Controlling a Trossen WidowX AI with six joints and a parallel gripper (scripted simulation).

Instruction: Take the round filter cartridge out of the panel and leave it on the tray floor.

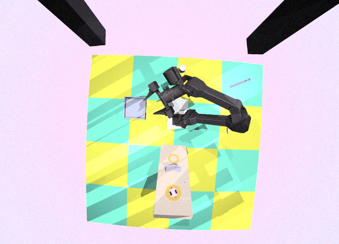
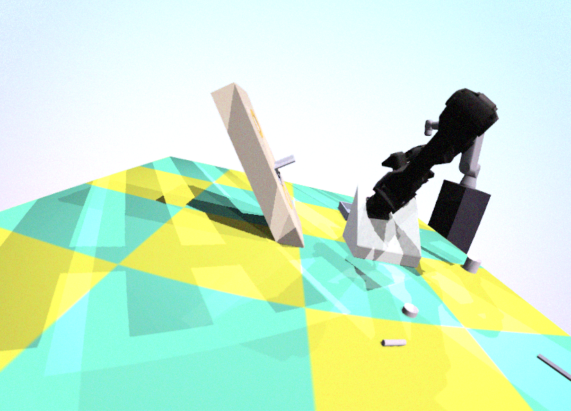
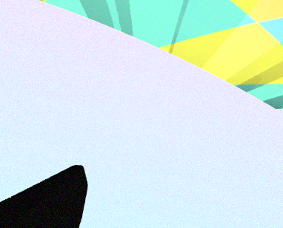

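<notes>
The filter cartridge (image 1: 172, 192) shows as a white round face with two dark slots, inside an orange ring low on the beige service panel (image 1: 175, 209) (image 2: 247, 164). The panel leans, as the exterior view shows; the cartridge cannot be made out there. The grey-blue square tray (image 1: 132, 108) (image 2: 344, 210) is empty. My gripper (image 1: 148, 106) (image 3: 189, 169) is open with nothing between its wide-apart fingers. In the top view it overlaps the tray's right side, well away from the panel. The arm hides the fingers in the exterior view.
A grey ledge (image 1: 173, 168) (image 2: 284, 161) juts from the panel above the cartridge. A white block (image 1: 179, 104) (image 2: 387, 247) stands by the arm's base. A cylinder (image 1: 182, 68) (image 2: 471, 265), a thin bar (image 1: 240, 82) (image 2: 554, 366), a short rod (image 2: 394, 342) and a disc (image 2: 409, 310) lie around.
</notes>
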